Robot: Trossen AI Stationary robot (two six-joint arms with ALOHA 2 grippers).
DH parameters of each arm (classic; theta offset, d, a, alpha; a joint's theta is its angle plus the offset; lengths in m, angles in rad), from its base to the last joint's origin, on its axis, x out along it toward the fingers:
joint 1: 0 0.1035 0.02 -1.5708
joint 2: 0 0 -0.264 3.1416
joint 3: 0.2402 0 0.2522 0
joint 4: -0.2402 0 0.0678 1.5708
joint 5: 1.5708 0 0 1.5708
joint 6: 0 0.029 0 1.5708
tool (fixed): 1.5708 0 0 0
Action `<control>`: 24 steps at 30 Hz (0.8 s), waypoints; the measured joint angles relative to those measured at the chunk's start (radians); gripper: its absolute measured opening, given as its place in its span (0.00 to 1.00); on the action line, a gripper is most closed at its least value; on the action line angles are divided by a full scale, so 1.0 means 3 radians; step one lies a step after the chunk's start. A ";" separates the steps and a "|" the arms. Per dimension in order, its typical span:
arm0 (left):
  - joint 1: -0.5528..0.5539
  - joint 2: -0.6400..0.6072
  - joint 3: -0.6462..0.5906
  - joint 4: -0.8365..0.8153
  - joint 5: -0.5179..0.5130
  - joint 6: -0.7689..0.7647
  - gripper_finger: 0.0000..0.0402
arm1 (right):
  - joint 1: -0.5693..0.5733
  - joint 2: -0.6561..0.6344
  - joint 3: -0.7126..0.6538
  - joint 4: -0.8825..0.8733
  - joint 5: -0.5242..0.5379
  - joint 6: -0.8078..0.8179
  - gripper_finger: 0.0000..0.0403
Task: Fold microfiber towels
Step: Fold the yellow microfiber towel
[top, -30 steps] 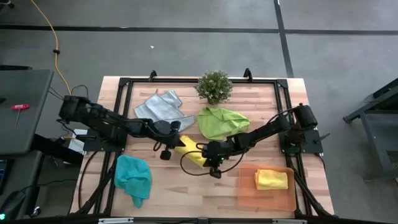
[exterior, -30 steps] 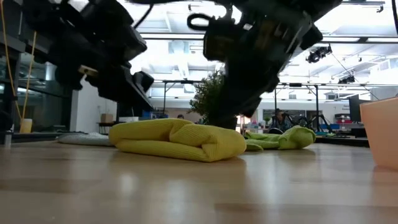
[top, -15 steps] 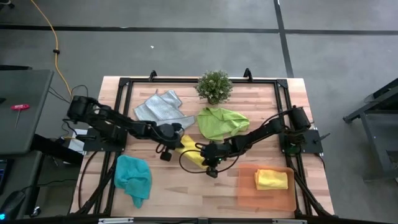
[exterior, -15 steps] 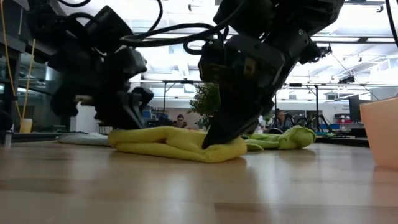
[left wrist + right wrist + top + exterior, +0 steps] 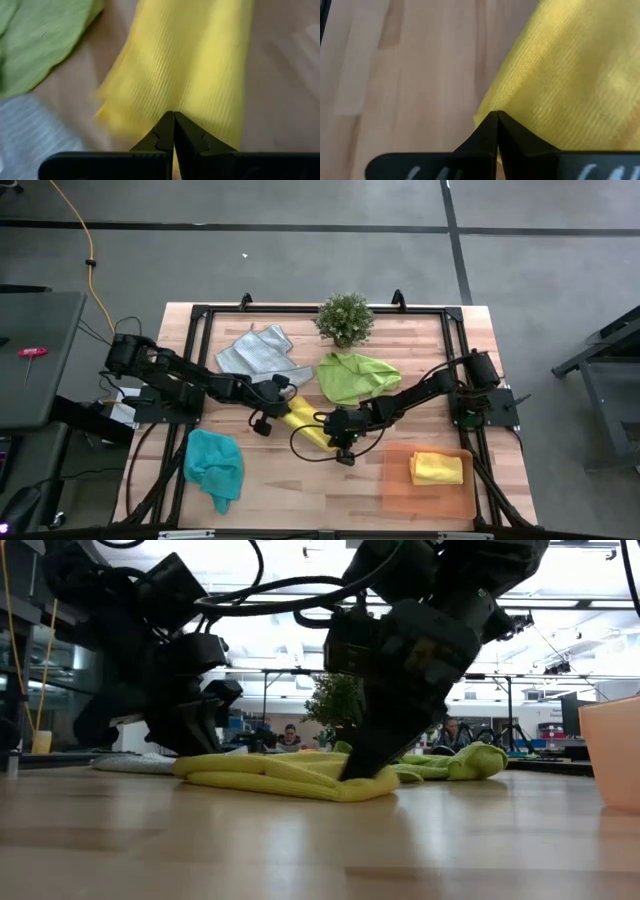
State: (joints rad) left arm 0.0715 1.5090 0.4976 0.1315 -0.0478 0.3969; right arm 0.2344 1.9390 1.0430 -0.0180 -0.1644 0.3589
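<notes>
The left claw (image 5: 173,131) is closed, its tips pressed on one end of the folded yellow towel (image 5: 303,423). The right claw (image 5: 497,131) is closed too, tips at the towel's other end. The towel lies mid-bench (image 5: 300,480) between them, with the lime towel (image 5: 357,376) just beyond.

Your wooden desk (image 5: 260,470) with its black frame, a small potted plant (image 5: 345,319) at the far edge, a translucent orange tray (image 5: 398,492) near your right corner, grey floor (image 5: 300,260) around.
</notes>
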 joint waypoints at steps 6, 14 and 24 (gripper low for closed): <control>0.0003 -0.0465 0.0078 -0.0125 -0.0017 -0.0060 0.00 | 0.0009 -0.0210 -0.0012 -0.0075 -0.0036 -0.0094 0.00; -0.0024 -0.0473 0.0078 0.0102 0.0480 -0.0331 0.00 | 0.0008 -0.0249 -0.0012 0.0104 -0.0016 -0.0067 0.00; -0.0210 0.0327 0.0078 0.0930 0.0473 -0.0557 0.00 | 0.0007 -0.0242 -0.0018 0.0103 -0.0004 -0.0067 0.00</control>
State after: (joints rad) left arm 0.0086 1.6071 0.5209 0.4104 0.0940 0.2297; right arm 0.2363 1.8664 1.0374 0.0130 -0.1658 0.3389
